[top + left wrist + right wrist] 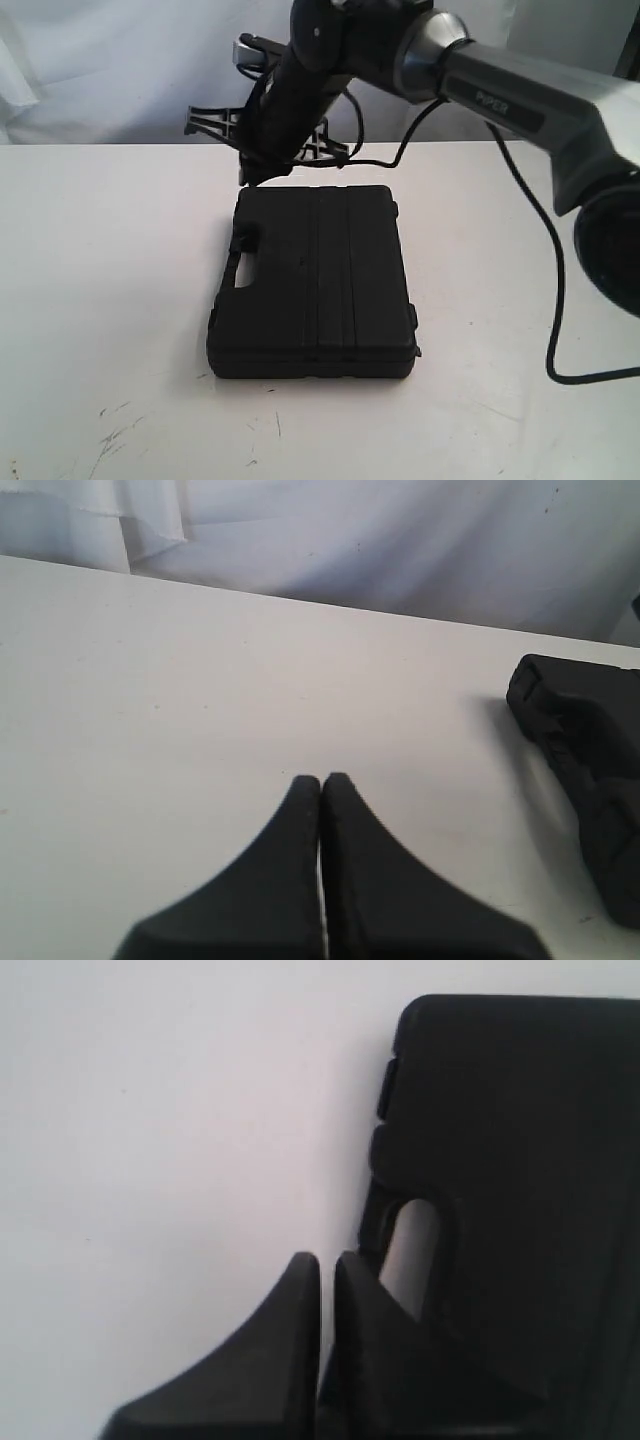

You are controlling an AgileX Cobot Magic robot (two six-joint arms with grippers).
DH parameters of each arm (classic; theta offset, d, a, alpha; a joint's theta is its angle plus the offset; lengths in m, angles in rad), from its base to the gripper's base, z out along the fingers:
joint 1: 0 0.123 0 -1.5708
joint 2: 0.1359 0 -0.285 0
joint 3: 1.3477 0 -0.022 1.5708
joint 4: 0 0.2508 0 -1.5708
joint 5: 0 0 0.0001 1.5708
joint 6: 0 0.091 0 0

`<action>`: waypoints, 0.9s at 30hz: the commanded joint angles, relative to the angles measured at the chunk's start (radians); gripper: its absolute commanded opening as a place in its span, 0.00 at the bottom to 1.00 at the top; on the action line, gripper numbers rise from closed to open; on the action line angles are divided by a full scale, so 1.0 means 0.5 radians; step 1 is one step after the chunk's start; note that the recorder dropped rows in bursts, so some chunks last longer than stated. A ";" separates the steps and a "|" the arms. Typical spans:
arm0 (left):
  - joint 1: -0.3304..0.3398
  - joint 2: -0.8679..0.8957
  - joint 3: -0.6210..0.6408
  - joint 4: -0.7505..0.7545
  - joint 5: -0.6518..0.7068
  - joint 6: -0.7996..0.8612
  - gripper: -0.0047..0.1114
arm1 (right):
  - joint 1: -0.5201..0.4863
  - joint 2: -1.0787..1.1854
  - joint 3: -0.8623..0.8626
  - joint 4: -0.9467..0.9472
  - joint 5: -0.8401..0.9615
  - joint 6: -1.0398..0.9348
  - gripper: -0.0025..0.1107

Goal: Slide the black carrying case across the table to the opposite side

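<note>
Approach is still under way: right pincer (narrow, empty) is moving above the edge of the black carrying case; a shove across the counter is needed.

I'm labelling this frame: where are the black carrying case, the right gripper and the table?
black carrying case (330, 290), exterior view, middle of its lid.
right gripper (327, 1260), right wrist view, midway between its fingertips.
table (100, 250), exterior view, bare top left of the case.
</note>
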 commanded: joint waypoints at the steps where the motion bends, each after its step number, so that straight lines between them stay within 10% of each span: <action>1: -0.011 -0.007 0.009 -0.001 -0.005 -0.006 0.04 | -0.060 -0.057 -0.006 -0.074 0.129 -0.249 0.02; 12: -0.011 -0.007 0.009 -0.001 -0.005 -0.003 0.04 | -0.048 -0.394 0.241 -0.306 -0.107 -0.449 0.02; 27: -0.011 -0.007 0.009 -0.001 -0.005 -0.002 0.04 | -0.039 -1.864 2.193 -0.297 -1.334 -0.488 0.02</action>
